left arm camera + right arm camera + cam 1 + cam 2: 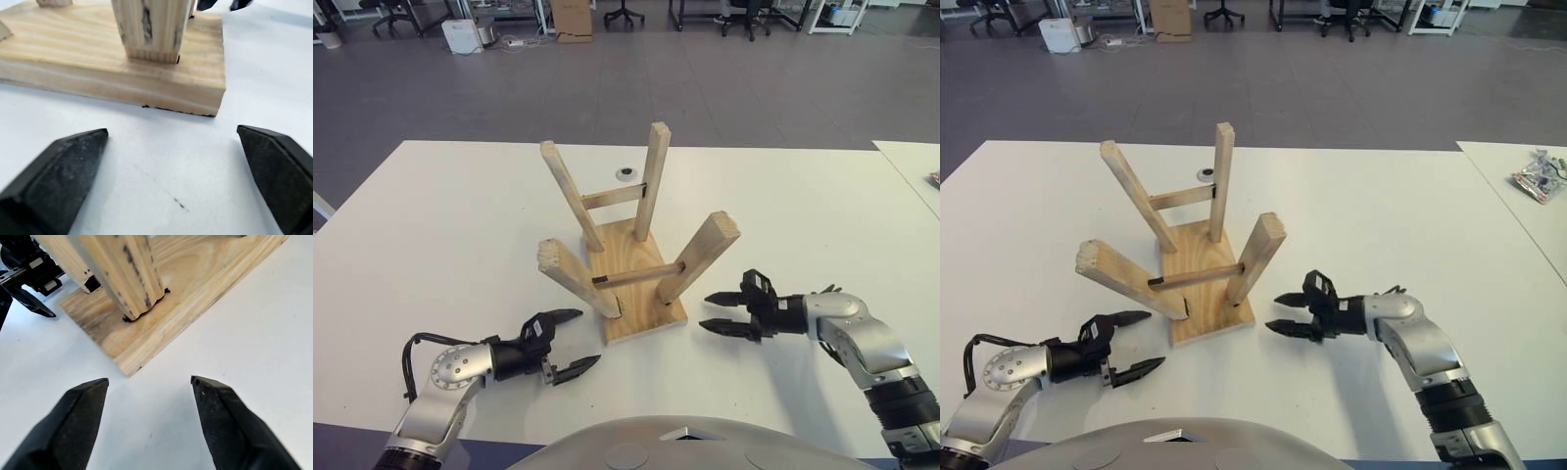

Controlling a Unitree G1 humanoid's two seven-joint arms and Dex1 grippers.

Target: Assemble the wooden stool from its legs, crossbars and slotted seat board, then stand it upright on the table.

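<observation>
**Both claws released beside the upturned stool**

Left claw (pixel 587 338) and right claw (pixel 705 312) hang low over the tabletop (pixel 460 215) toward its near edge. Their fingers are spread and hold nothing, one by each near corner of the seat board (pixel 641 318). The stool (pixel 626 245) sits upside down about mid-tabletop, board flat, legs (pixel 700 257) up, crossbars (pixel 636 276) joining them. It is stiff bare wood, probably fairly heavy and a little slick. The joints may only be pressed in, so tugging a leg could loosen it. Safer is to grip the board's opposite edges, or two legs low by their sockets.
</observation>
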